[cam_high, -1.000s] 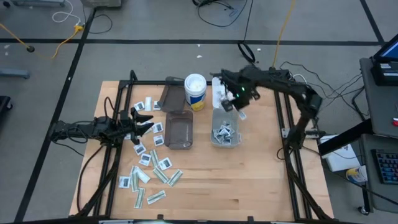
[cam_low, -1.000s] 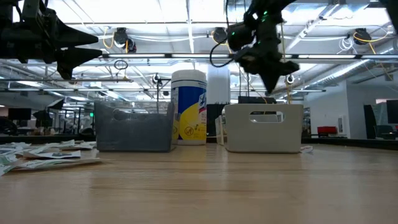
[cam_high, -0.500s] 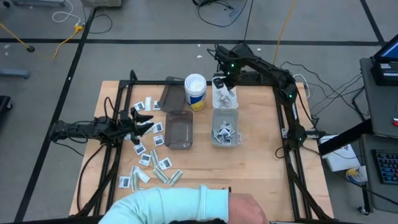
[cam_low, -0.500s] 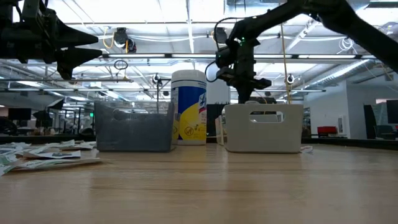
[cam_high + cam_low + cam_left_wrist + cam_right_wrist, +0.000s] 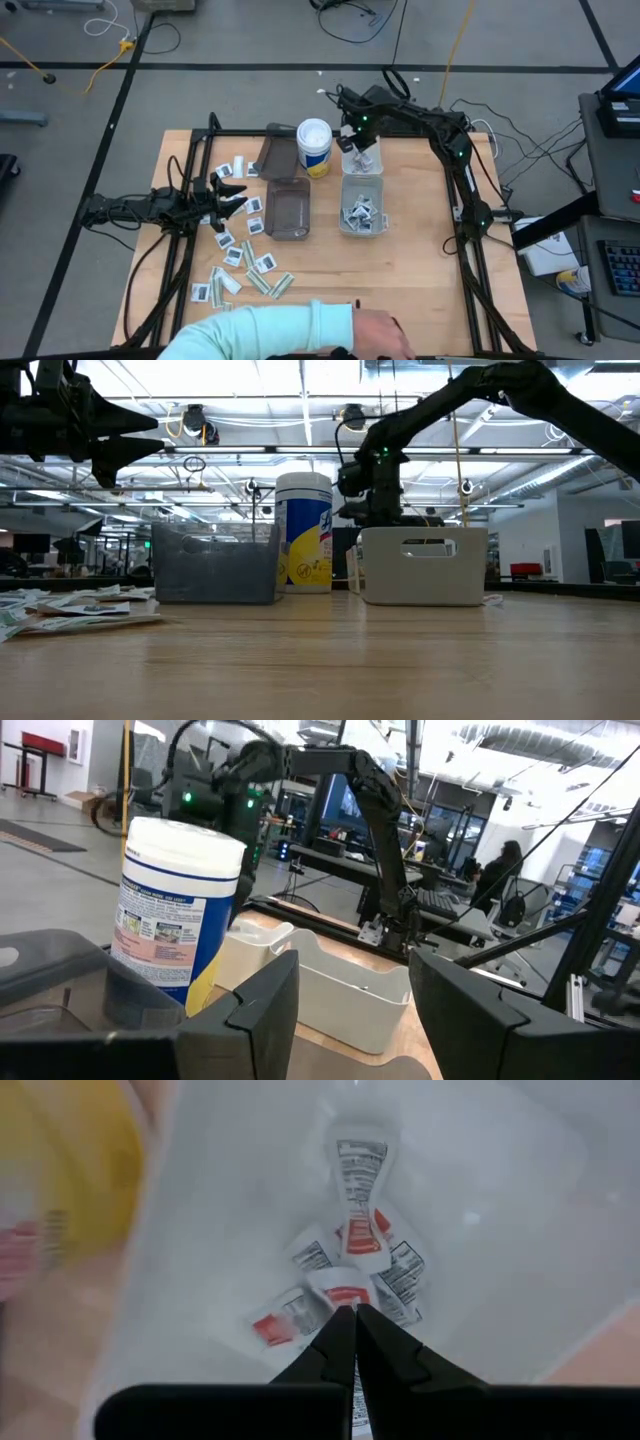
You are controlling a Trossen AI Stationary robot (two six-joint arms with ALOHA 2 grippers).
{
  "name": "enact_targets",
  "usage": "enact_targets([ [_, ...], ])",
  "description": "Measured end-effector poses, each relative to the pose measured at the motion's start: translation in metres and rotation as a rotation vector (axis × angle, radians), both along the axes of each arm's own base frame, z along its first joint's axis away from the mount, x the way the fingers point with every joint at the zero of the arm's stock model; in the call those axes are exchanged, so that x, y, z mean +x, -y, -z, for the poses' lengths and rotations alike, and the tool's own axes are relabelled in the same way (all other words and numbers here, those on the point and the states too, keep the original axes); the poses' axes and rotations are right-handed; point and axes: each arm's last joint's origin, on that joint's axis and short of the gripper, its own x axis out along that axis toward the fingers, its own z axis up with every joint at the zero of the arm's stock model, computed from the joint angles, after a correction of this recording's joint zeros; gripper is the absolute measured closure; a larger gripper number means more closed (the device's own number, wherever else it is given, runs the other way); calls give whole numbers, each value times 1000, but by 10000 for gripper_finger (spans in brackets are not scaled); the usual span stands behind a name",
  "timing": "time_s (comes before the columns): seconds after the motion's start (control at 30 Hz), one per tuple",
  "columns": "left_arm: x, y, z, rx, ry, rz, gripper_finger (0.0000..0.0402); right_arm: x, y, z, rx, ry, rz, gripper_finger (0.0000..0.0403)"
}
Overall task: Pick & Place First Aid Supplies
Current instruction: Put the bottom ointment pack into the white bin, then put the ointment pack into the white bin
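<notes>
Robotics lab or industrial research workspace. Evidence: wooden bench point(image 5: 400, 290) at frame centre in the high view, fitted with a black metal frame point(image 5: 300, 133) carrying two dark robot arms; grey concrete floor point(image 5: 250, 40) marked with dark tape lines across the upper frame; loose cables point(image 5: 100, 62), yellow and black, at upper left and upper centre. Low view: exposed ceiling with pipes and strip lighting point(image 5: 250, 390) along the top, open hall behind. Left wrist view: a person point(image 5: 497, 870) seated at a workstation, right of centre, among monitors and further metal framing.
</notes>
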Motion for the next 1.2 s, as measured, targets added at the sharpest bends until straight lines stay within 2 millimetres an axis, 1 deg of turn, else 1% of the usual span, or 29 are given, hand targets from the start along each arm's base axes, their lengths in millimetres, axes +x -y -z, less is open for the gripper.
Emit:
enact_targets([
  [0.17,0,0,0,0,0,0,206,-1,-1,21,0,2,-4,403],
  [0.23,0,0,0,0,0,0,206,-2,-1,23,-1,3,-10,400],
  [0.3,0,0,0,0,0,0,206,-1,-1,23,-7,13,-10,388],
  [0.43,0,0,0,0,0,0,206,0,0,19,-26,39,-19,341],
  [0.63,0,0,0,0,0,0,206,-1,1,12,-47,60,-40,247],
  [0.77,0,0,0,0,0,0,206,-3,-2,5,-45,59,-45,206],
  [0.9,0,0,0,0,0,0,206,-9,-6,-12,-51,65,-15,194],
  [1.07,0,0,0,0,0,0,206,-10,-20,-35,-75,92,-13,200],
  [1.13,0,0,0,0,0,0,206,-8,-27,-40,-92,115,-36,203],
  [1.2,0,0,0,0,0,0,206,-7,-32,-40,-100,126,-50,205],
])
